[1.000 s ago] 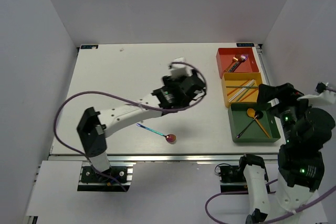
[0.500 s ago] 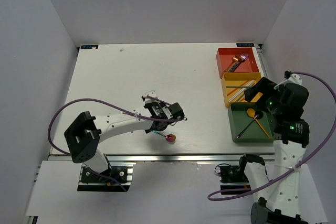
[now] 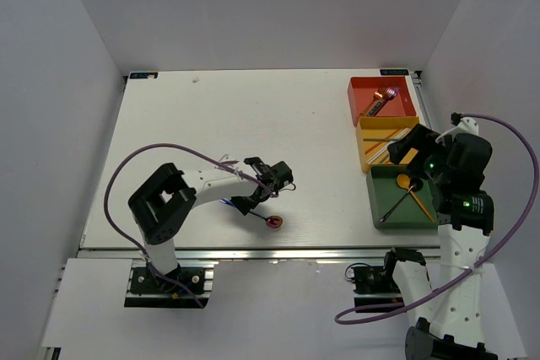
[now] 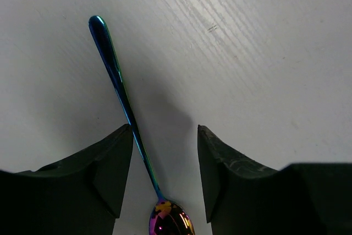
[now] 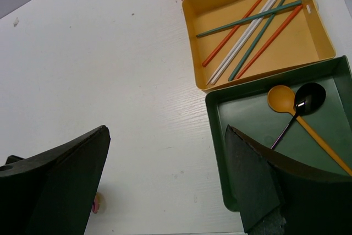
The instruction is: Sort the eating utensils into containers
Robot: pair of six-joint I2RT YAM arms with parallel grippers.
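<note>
An iridescent purple-blue spoon point(image 3: 272, 222) lies on the white table near the front edge. In the left wrist view the spoon point(image 4: 122, 98) runs between my open left gripper's point(image 4: 165, 131) jaws, its handle close against the left finger point(image 4: 107, 171). That gripper point(image 3: 251, 201) is low over the handle. My right gripper point(image 3: 411, 146) is open and empty, hovering over the yellow tray point(image 3: 364, 142). The yellow tray point(image 5: 286, 48) holds several chopsticks point(image 5: 250, 17). The green tray point(image 5: 247, 119) holds an orange spoon point(image 5: 283, 100) and a black spoon point(image 5: 309, 98). The red tray point(image 3: 401, 105) holds two utensils.
The three trays stand in a column at the table's right edge, red farthest, green point(image 3: 384, 208) nearest. The left arm's purple cable point(image 3: 160, 153) loops above the table. White walls enclose the table on three sides.
My left gripper has come from the table's middle toward the front and down over the iridescent spoon. The right arm came down over the trays, then held almost still.
</note>
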